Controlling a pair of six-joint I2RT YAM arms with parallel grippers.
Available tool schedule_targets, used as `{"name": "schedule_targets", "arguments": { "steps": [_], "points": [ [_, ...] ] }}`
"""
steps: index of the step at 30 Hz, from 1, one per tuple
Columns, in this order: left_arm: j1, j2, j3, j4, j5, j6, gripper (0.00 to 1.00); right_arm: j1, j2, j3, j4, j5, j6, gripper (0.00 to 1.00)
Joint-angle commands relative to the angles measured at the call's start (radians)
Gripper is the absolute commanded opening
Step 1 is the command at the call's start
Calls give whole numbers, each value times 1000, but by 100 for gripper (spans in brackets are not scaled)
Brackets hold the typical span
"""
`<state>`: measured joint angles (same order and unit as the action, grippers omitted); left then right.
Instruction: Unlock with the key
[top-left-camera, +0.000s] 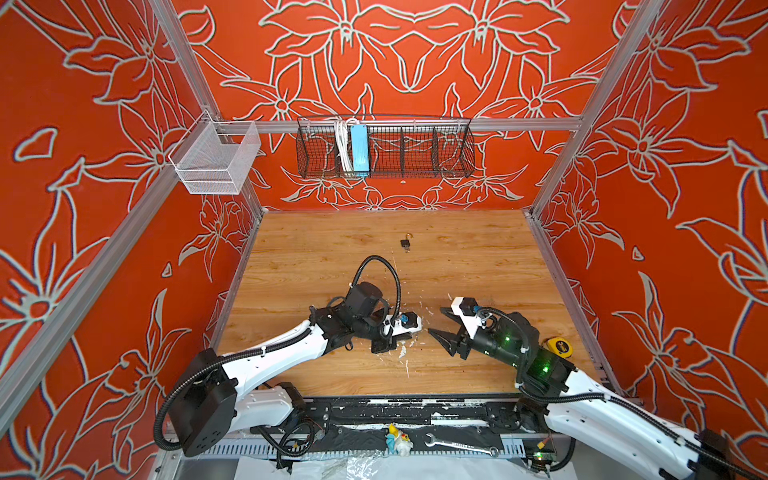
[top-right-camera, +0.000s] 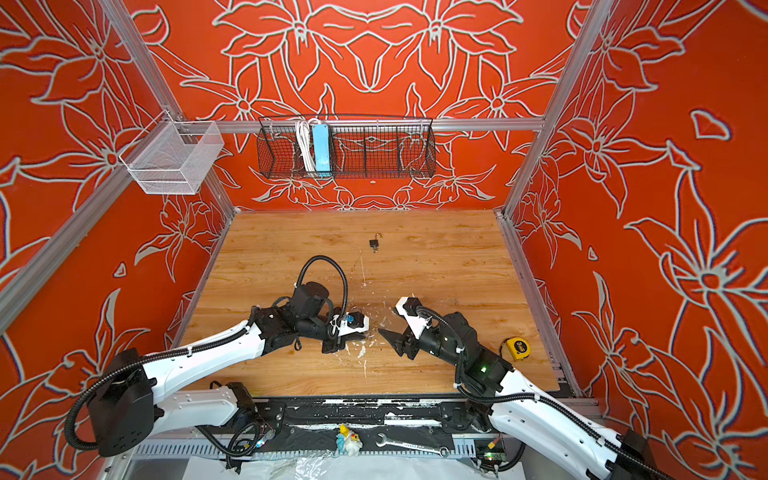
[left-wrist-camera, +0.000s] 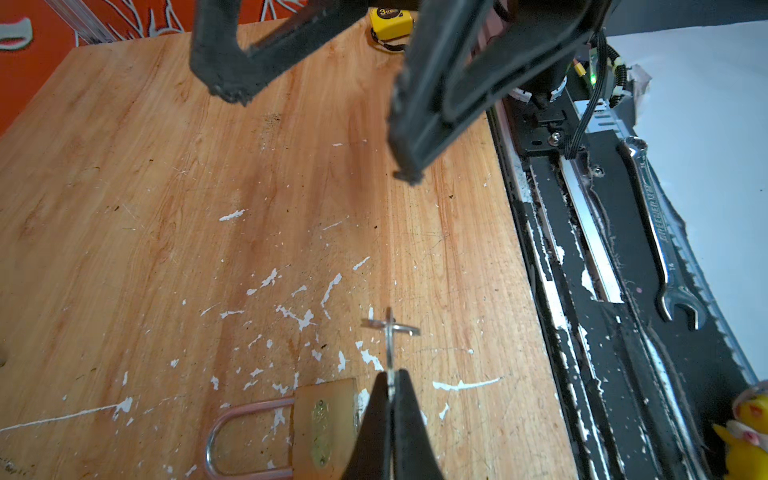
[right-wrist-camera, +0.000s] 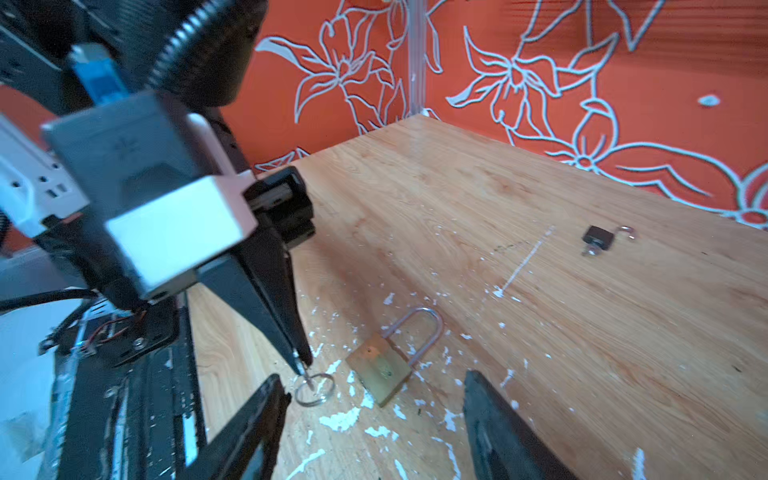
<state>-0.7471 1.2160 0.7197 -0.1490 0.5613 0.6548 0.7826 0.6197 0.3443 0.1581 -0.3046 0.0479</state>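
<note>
A brass padlock with a closed silver shackle lies flat on the wooden table, also seen in the left wrist view. My left gripper points slantwise down, well above the table and the padlock, and is shut on a thin silver key. The key's ring hangs at its tip, well above the table. In a top view the left gripper covers the brass padlock. My right gripper hovers open, facing the padlock and touching nothing, a short way right of the left one.
A small black padlock with its shackle open lies farther back. A yellow tape measure sits by the right arm. A wrench and a toy duck lie on the front rail. Wire baskets hang on the back wall.
</note>
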Motion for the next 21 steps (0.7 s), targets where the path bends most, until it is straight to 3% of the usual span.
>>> {"name": "schedule_targets", "arguments": {
  "steps": [1,10,21],
  "points": [
    [-5,-36,-17,-3,49,19,0,-2,9,-19,64,-116,-48,68],
    [-14,-22,6,-28,100,20,0,-1,-18,-48,90,-115,-60,67],
    [-21,-41,1,-17,71,8,0,-2,-6,-44,90,-109,-51,64]
  ]
}}
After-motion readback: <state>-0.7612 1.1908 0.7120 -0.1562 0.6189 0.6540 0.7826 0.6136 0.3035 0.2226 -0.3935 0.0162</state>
